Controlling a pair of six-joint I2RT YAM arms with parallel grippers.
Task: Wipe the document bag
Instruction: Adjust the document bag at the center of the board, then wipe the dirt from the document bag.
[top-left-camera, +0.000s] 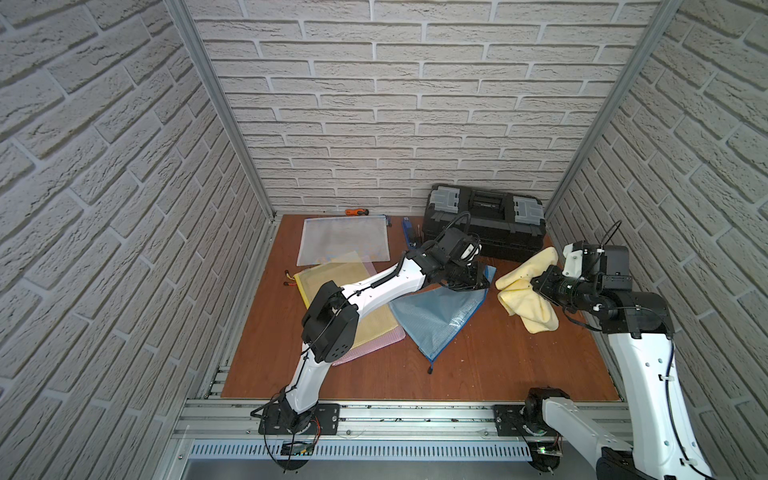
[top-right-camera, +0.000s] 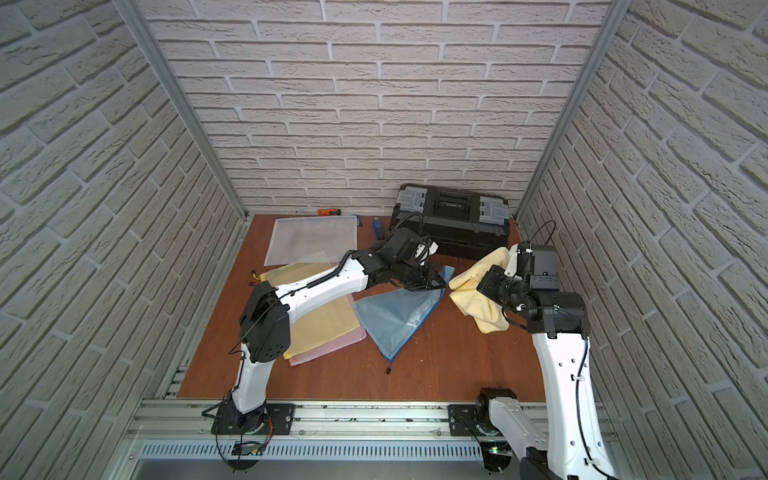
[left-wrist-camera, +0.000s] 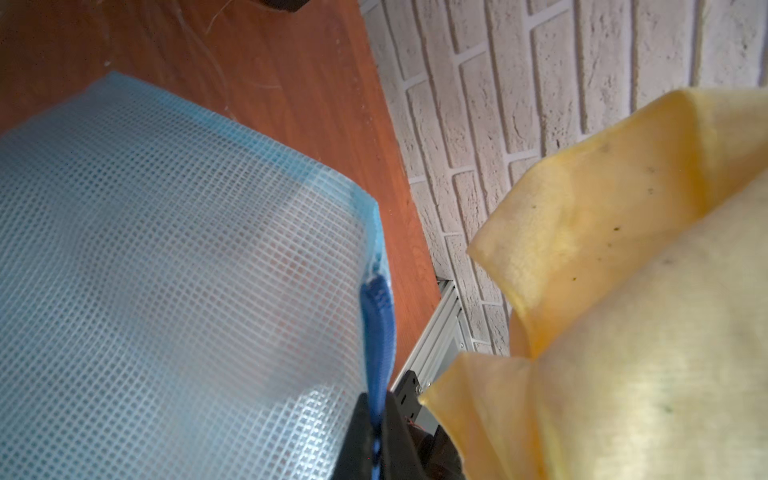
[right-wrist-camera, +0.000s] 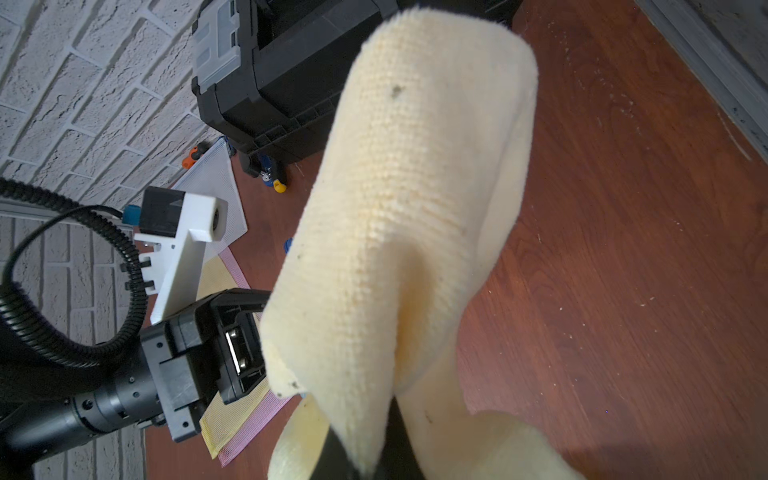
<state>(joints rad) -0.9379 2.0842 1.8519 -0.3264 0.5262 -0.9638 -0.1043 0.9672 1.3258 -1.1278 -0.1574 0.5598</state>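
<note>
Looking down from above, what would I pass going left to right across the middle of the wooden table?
In a top view: yellow mesh bag → blue document bag → yellow cloth → white right arm.

Glossy, grid-reinforced plastic on blue document bag (left-wrist-camera: 166, 249); fuzzy matt yellow cloth (right-wrist-camera: 395, 208); smooth wood-grain tabletop (top-left-camera: 498, 365); matt plastic toolbox (top-left-camera: 498, 241).
</note>
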